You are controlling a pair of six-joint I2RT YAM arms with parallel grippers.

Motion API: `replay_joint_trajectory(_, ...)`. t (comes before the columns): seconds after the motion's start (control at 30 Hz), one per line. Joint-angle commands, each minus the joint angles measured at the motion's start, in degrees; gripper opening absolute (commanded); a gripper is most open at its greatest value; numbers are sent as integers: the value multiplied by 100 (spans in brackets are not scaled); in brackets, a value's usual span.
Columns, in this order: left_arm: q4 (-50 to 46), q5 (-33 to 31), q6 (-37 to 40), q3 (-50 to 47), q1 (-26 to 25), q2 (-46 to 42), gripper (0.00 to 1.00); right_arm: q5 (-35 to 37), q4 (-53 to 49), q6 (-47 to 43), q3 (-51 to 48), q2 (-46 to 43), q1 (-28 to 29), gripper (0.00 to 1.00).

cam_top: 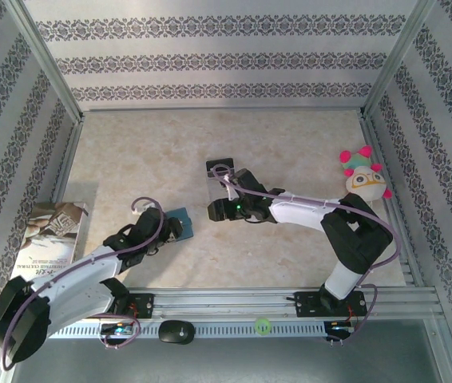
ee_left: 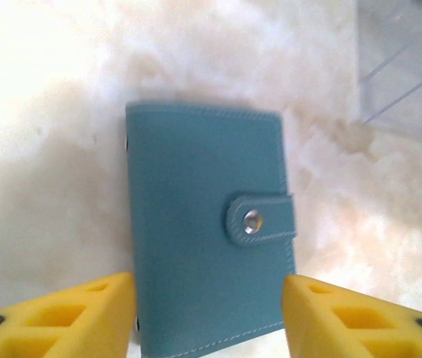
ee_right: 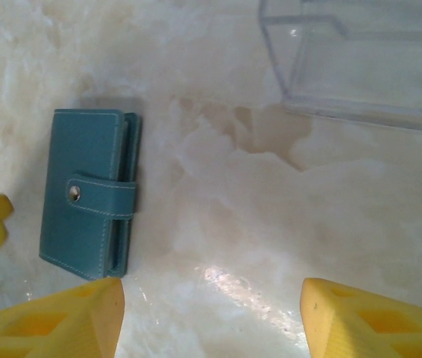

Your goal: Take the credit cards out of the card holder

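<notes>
Left gripper (ee_left: 208, 309) is spread either side of the card holder (ee_left: 196, 179), right gripper (ee_right: 211, 313) spread too. The snap (ee_left: 252, 221) is shut, so a squeeze might just skid it across the bench (ee_right: 218, 201).

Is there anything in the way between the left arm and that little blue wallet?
Nothing visible. The left end effector has its yellow fingers on either side of the closed card holder's near end, with bare table around it. The clear plastic stand sits off to one side, apart from it.
</notes>
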Motion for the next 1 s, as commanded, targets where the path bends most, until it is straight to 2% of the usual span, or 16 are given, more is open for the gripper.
replay_joint_trajectory(0.0,-233,-378,366,83,232,-78,58,-85,178,-48,111,-108,97,65)
replay_joint_trajectory(0.13,423,181,503,-3,674,334,54,-212,183,-3,271,86,261,64)
replay_joint_trajectory(0.2,726,332,546,19,727,591,52,-320,191,40,387,207,336,61)
replay_joint_trajectory(0.4,1148,452,537,9,731,1191,40,-578,183,226,824,767,609,55)
replay_joint_trajectory(0.7,2144,1054,246,-140,726,2067,28,-735,-22,417,1082,1221,533,49)
replay_joint_trajectory(0.97,2651,1130,26,-153,493,2551,27,-950,-132,526,1008,1379,384,49)
